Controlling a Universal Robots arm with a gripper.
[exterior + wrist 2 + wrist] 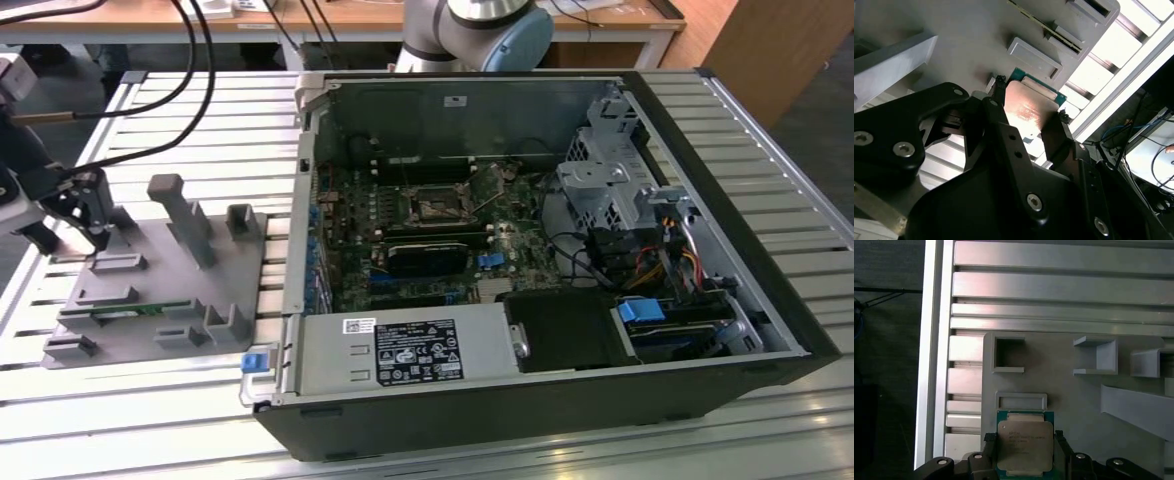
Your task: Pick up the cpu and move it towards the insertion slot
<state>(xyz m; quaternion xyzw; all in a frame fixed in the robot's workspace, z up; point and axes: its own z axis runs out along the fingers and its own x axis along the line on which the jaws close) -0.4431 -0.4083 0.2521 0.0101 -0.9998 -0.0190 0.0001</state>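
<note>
Black tool (74, 240) fingers pinch the silvery cpu (1025, 445) by two opposite edges, over the grey plastic tray (1064, 390) on the slatted aluminium tabletop (1054, 285). In the exterior view, the insertion slot (438, 207) sits well apart at three o'clock of the tool, inside the open computer case (534, 415).

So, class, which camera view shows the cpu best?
The first wrist view: the cpu lies face-on, its silvery top nearly whole, flanked by the gripper. The second wrist view shows the cpu slanted, partly covered by the gripper. In the exterior view it is too small to make out at the grey tray.
</note>
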